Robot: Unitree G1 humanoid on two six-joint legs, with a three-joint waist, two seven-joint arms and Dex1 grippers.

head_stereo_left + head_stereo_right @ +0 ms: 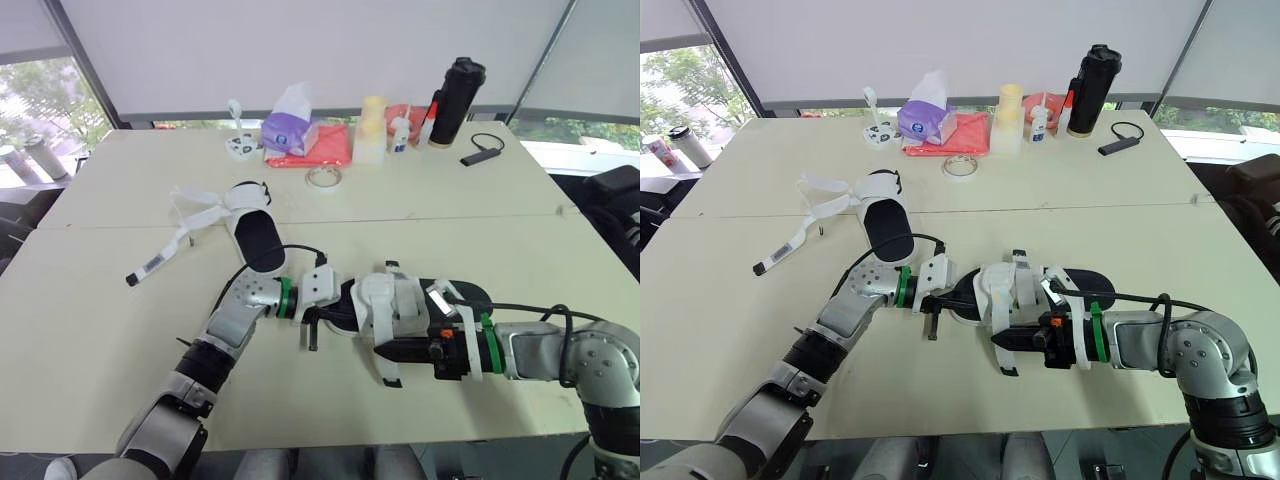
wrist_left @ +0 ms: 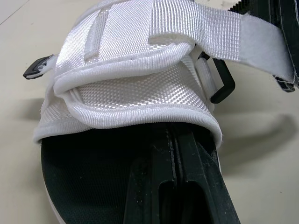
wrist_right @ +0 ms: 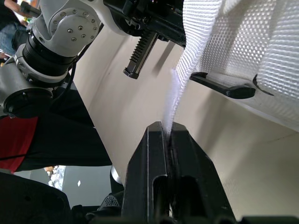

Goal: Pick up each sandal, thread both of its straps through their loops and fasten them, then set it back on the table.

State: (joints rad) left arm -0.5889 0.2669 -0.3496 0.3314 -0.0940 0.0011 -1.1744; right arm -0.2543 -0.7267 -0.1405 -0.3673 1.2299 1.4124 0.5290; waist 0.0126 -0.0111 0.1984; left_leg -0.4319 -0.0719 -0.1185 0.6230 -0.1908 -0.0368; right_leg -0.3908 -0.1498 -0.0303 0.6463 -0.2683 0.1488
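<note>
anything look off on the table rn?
The far sandal lies with straps splayed loose, one long strap trailing across the table. The near sandal is mid-work: left gripper shut on it, right gripper pinching its strap end. Nothing spilled.

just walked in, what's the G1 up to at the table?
It is working on the black-soled sandal with white woven straps on the near side of the pale table. The right tool is shut on the end of a white strap, holding it out from the shoe. The left tool, fingers together, sits on the footbed under the broad white band. The second matching sandal lies farther back, its straps loose and splayed out.
</note>
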